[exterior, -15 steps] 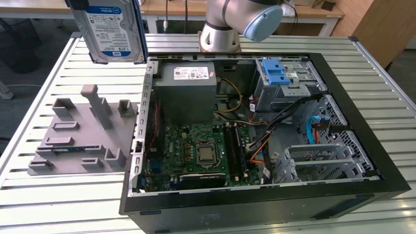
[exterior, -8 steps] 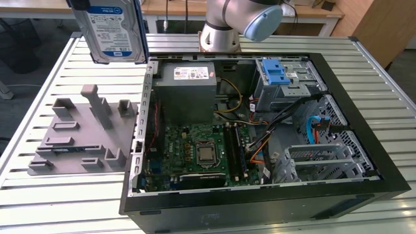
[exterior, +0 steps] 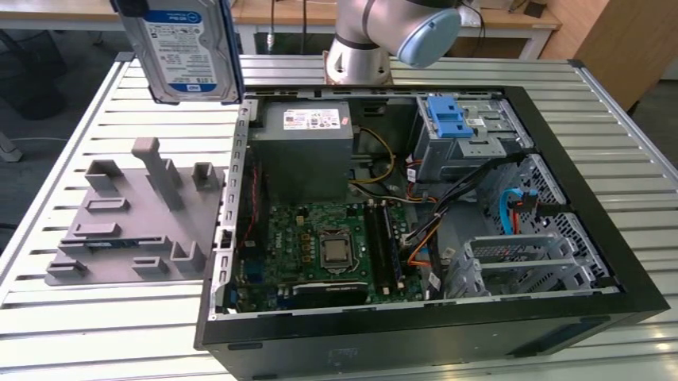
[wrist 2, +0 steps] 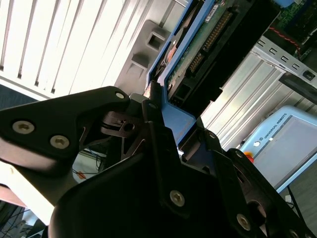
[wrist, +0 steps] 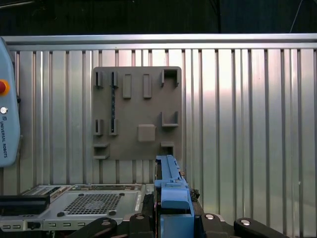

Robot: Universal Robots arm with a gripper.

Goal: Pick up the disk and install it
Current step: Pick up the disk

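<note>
Silver-grey disk (exterior: 180, 51), white-and-blue label facing the exterior cam, blue rails (wrist: 171, 191) on its edges (circuit-board side w/ connector row shows in second wrist view). Its top is cut off by the frame. Gripper (wrist 2: 161, 106) fingers are clamped on a blue rail. Disk hangs in the air near the open PC case (exterior: 424, 333), at the far corner on exterior view's left. Long axis approx vertical, slightly tilted.

Open PC case (exterior: 424, 337) on slatted surface (exterior: 95, 317): motherboard (exterior: 317, 246), PSU (exterior: 307, 139), blue latch (exterior: 449, 121) atop drive bay (exterior: 482, 144). Grey fixture plate (exterior: 117, 230) just beside case, exterior view's left.
</note>
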